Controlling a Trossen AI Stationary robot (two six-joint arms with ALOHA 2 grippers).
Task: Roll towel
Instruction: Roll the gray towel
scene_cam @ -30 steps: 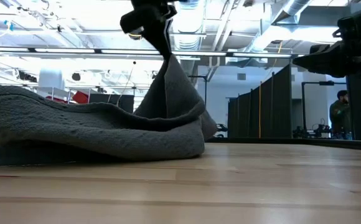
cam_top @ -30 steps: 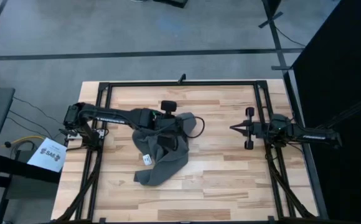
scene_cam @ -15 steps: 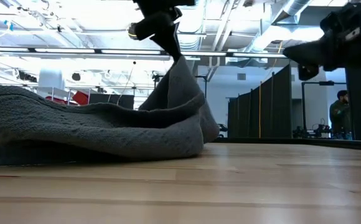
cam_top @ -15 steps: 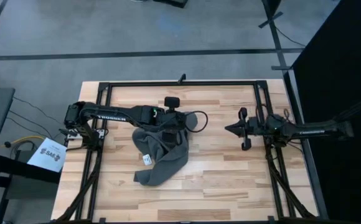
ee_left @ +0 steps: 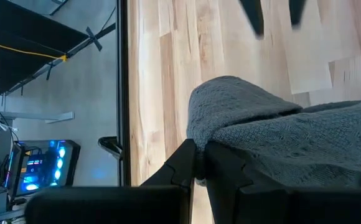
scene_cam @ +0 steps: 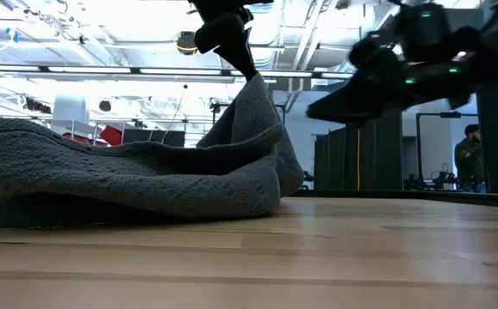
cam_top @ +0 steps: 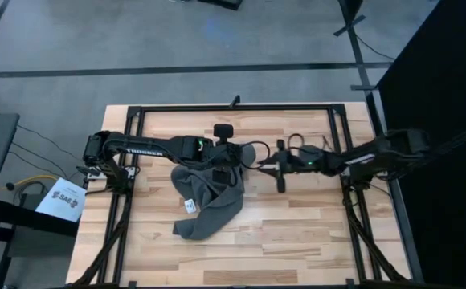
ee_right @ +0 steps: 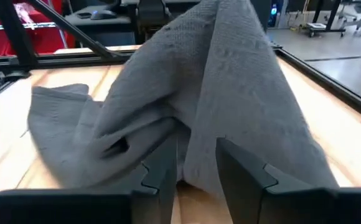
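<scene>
**Towel pinched and lifted at table centre**

The crumpled dark grey soft towel (cam_top: 205, 197) lies centre-left on the wooden slatted table (cam_top: 297, 225). The left gripper (cam_top: 231, 160) is clamped on its raised corner. The right gripper (cam_top: 267, 165), fingers apart, sits just beside it.

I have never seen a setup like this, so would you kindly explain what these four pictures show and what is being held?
They show a two-armed robot at a wooden table. One camera looks straight down, one sits at table-top height, and one rides on each wrist. A dark grey towel lies crumpled on the wood. The left gripper is shut on one corner of it and holds that corner lifted into a peak, plain in the low view. The right gripper reaches in from the other side, fingers open, just short of the raised cloth.
</scene>
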